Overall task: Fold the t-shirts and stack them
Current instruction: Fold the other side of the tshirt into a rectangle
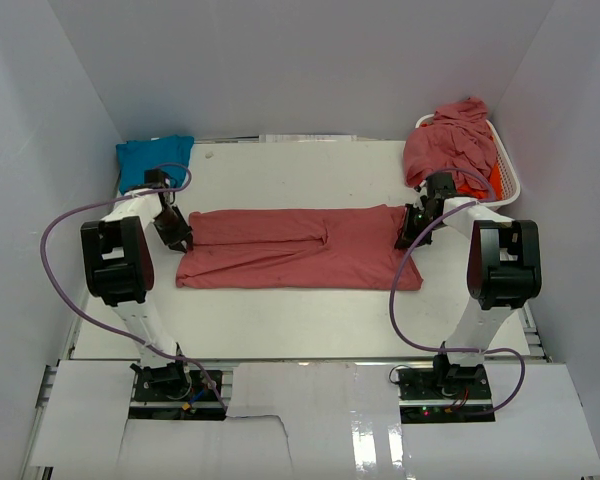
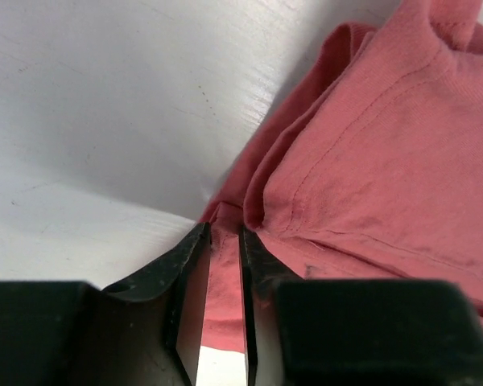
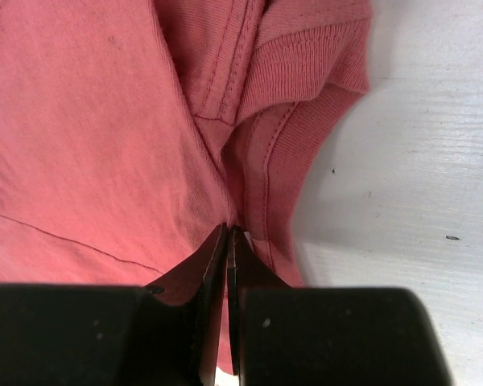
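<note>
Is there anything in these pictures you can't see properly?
- How many shirts fill the basket: top view, heaped red shirts cover it; only an orange sliver shows.
- The turquoise shirt's near edge: top view, the left arm crosses it.
- Whether the left hand really pinches the rose-red shirt: left wrist view, cloth shows between its fingers, but the grip is unclear.

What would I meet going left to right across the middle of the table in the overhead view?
Left gripper at the shirt's left end → red shirt folded into a long strip → right gripper at its right end.
</note>
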`<state>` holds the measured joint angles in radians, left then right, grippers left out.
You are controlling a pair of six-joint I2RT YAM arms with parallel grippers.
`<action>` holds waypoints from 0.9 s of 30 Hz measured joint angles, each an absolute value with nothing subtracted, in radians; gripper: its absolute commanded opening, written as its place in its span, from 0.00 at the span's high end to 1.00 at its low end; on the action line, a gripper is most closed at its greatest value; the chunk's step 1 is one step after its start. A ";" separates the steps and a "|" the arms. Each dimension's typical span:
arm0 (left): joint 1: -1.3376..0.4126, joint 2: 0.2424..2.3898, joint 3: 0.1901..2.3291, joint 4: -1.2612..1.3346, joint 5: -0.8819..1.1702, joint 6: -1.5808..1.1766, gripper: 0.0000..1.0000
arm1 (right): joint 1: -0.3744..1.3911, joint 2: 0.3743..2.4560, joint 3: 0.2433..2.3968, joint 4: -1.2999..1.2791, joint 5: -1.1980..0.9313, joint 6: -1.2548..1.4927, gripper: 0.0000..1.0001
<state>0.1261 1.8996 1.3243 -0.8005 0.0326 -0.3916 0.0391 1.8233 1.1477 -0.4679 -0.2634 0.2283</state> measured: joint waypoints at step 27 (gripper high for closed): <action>0.122 1.927 1.336 -0.805 0.003 -0.391 1.00 | 0.019 1.818 1.148 -0.472 -0.248 0.229 0.92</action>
